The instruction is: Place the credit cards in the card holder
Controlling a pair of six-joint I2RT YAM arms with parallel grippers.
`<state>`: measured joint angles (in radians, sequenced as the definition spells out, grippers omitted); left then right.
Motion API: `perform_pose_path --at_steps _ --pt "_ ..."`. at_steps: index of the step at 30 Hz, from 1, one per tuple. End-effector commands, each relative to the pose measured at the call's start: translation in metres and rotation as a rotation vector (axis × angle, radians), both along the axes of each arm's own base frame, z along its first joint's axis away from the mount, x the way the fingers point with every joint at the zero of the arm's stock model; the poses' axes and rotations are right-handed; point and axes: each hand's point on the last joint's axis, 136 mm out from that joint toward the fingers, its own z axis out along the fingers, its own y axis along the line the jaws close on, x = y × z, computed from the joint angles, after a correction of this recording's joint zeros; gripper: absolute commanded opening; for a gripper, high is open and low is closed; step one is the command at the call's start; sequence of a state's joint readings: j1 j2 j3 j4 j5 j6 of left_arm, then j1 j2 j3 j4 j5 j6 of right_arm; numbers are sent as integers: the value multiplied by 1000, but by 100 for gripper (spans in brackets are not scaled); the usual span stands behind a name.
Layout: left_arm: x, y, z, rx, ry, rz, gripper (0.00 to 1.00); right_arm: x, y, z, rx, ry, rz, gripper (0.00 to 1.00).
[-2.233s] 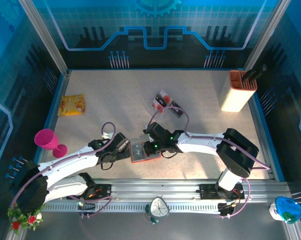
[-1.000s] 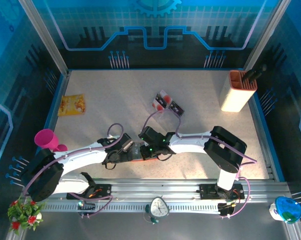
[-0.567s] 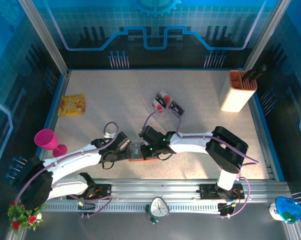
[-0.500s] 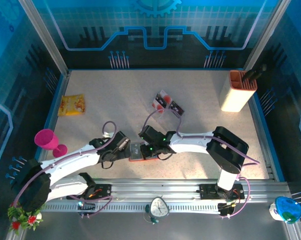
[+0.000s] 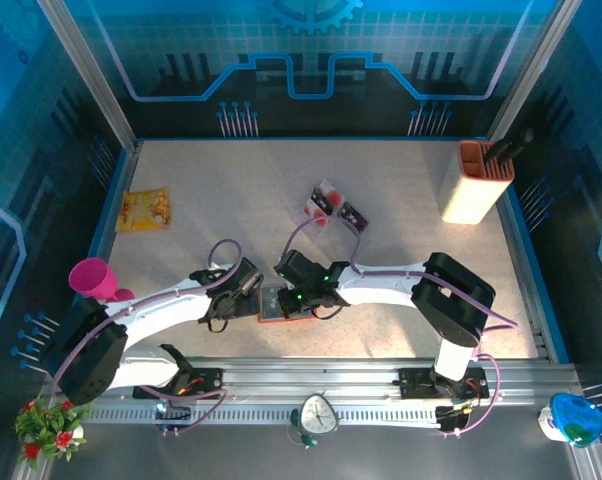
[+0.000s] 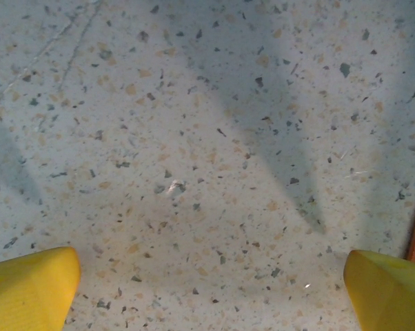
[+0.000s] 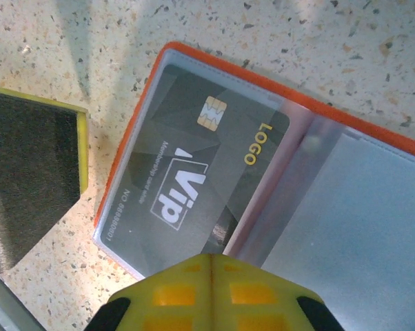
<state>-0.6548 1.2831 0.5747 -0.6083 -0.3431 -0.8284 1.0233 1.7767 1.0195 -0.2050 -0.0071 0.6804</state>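
The small orange-red folding card holder lies open on the speckled tabletop close to the middle of its near edge, and 1 black credit card with a gold chip seems to sit under the clear sleeve of one pocket, the pocket beside it bare. The right hand hangs just over that card with its yellow tips pressed together, pinching nothing. The left hand is spread wide above bare tabletop just beside the holder's edge, 1 dark finger pad standing next to the orange rim. To finish well, the closed tips should probably nudge the card along the pocket's length until it seats, while the left hand braces the rim so the holder cannot slide; the remaining loose cards wait near the tabletop's middle. Against 2.2 s ago, the right arm has drawn in leftward, covering more of the holder, which itself has barely shifted.
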Motion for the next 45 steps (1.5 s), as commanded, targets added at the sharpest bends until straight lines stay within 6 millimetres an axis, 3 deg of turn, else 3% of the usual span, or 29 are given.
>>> perform_pose_path --at_steps 1,12,20,25,30,34,39,45 --pt "10 -9 4 -21 -8 -26 99 -2 8 -4 -6 5 12 0" --pt "6 -12 -8 -28 31 -39 99 -5 18 -16 -4 39 28 0" --pt "6 -9 0 -26 13 -31 99 -5 19 -4 31 34 27 0" --pt "8 -7 15 -25 -14 -23 99 8 5 20 69 -10 -20 0" --pt "12 -7 37 -39 -60 -16 99 22 -21 39 86 -51 -72 12" --pt "18 -11 57 -72 -112 -35 99 31 -40 44 70 -71 -91 19" --pt "26 -30 77 -166 -146 -63 99 41 -55 49 72 -71 -105 19" --pt "33 -60 80 -312 -147 -62 99 47 -55 45 63 -43 -76 12"
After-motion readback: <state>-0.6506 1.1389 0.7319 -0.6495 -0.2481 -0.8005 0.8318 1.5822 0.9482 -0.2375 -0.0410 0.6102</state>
